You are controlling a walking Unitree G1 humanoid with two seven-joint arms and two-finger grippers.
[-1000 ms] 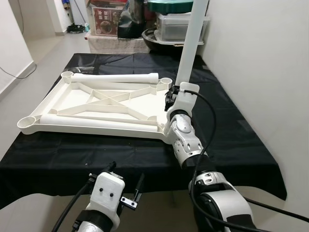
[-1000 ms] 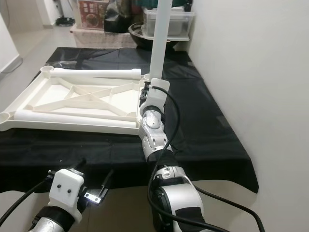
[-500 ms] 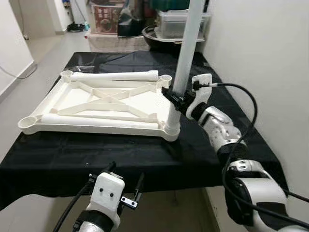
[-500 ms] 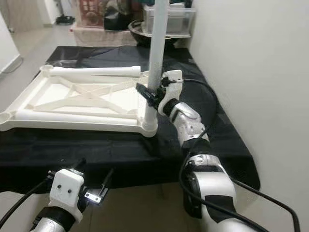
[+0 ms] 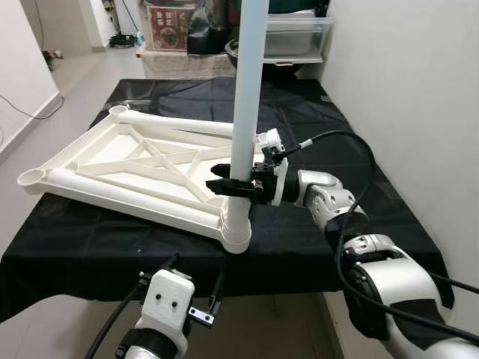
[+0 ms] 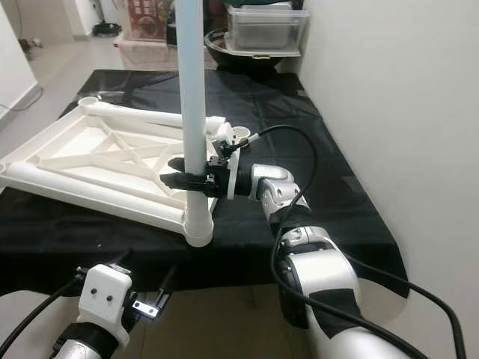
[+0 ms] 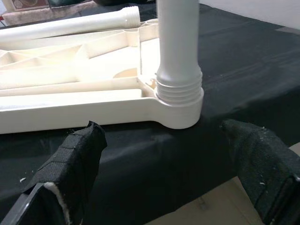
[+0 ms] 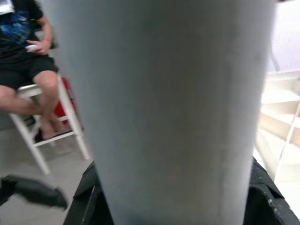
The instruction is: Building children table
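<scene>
The white tabletop frame lies upside down on the black-draped table, with one white leg standing upright in its near corner socket. The right pincer is clenched around that leg just above the socket (fingers either side of the tube). The left pincer is held at the near table edge, fingers spread, grasping nothing.
</scene>
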